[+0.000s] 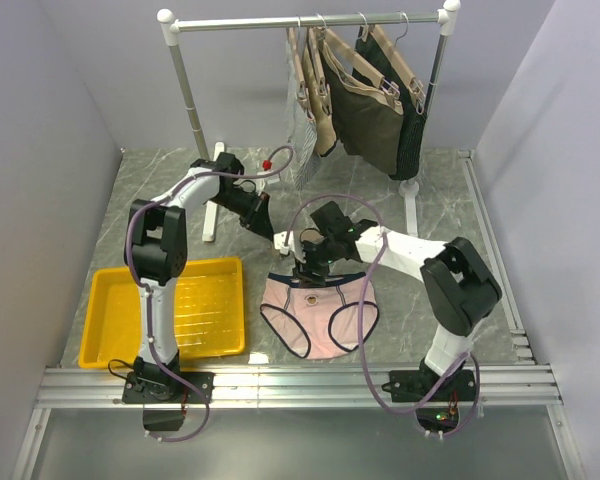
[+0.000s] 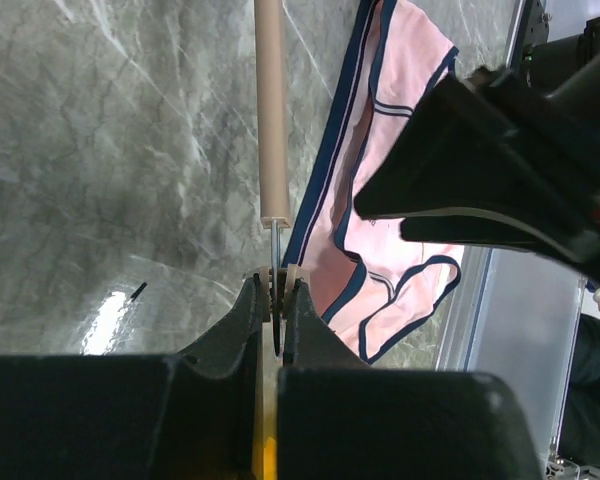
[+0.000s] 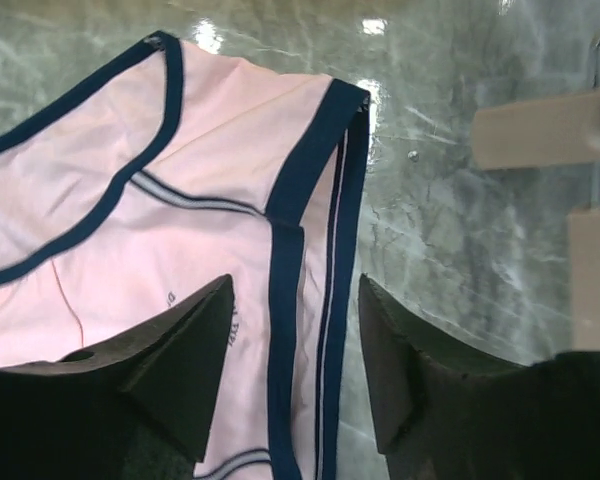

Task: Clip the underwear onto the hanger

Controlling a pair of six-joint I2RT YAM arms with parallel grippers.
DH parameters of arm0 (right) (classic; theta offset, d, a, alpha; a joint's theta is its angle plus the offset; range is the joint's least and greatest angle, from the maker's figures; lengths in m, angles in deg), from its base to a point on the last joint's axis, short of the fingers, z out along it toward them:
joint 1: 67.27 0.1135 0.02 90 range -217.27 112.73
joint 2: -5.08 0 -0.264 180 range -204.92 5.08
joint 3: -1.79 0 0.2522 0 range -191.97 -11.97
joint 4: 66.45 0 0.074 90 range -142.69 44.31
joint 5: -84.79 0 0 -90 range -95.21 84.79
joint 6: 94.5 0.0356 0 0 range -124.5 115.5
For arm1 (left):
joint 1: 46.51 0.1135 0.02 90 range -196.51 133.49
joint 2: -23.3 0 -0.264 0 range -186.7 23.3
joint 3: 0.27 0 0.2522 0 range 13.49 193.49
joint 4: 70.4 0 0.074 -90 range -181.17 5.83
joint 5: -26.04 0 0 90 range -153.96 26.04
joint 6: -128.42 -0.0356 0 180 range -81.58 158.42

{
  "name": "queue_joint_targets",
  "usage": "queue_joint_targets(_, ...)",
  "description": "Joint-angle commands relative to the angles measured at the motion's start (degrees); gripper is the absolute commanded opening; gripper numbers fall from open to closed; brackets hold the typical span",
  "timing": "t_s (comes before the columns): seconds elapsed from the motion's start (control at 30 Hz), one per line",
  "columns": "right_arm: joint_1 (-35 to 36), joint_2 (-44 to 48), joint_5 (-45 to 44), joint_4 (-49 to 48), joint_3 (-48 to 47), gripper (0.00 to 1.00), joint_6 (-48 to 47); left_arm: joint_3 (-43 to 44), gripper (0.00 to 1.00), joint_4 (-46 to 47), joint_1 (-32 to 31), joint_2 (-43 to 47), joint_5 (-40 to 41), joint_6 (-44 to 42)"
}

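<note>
Found the left gripper pinched shut on the hanger, gripping the thin metal piece at the bar's end, with the tan bar running straight out ahead of the fingertips. Found the right gripper with jaws apart, astride the navy waistband of the pink underwear, gripping nothing. Saw the underwear lying flat on the grey marbled table, beneath and ahead of the right gripper and just beside the bar held by the left. Judged the chief risk to be a shallow bite on the edging alone, letting the cloth slip free on the lift. Reckoned also that the hanger could swivel on so thin a hold and carry its clip off the waistband. Could not make out any clip's state.
</note>
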Motion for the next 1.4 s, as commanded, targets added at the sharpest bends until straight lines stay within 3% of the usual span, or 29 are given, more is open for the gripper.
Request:
queue_joint_targets(0.0,0.4,-1.3,0.6,-3.8,-3.7,0.59,8.4,2.4,0.0,0.2,0.5,0.1,-2.0,0.1)
queue_joint_targets(0.53,3.1,-11.3,-2.5,-1.8,-7.5,0.6,7.8,3.7,0.0,-1.5,0.9,-1.4,-3.0,-1.5)
queue_joint_targets(0.73,4.9,-11.5,-5.3,-1.9,-5.2,0.36,5.0,1.9,0.0,-1.5,0.9,-0.7,-3.5,-2.0)
queue_joint_targets(0.87,6.3,-6.9,-7.1,-5.4,-0.1,0.01,2.2,0.3,0.0,-1.2,0.9,0.1,-4.1,-3.3)
queue_joint_targets(1.1,9.1,-1.4,-12.0,-9.7,3.3,0.0,-2.7,0.8,0.0,-6.4,0.0,-1.4,-6.4,-8.8)
queue_joint_targets(1.37,11.4,1.0,-18.8,-16.7,7.8,0.0,-5.8,-3.3,0.0,-6.1,-1.6,0.8,-6.6,-12.0)
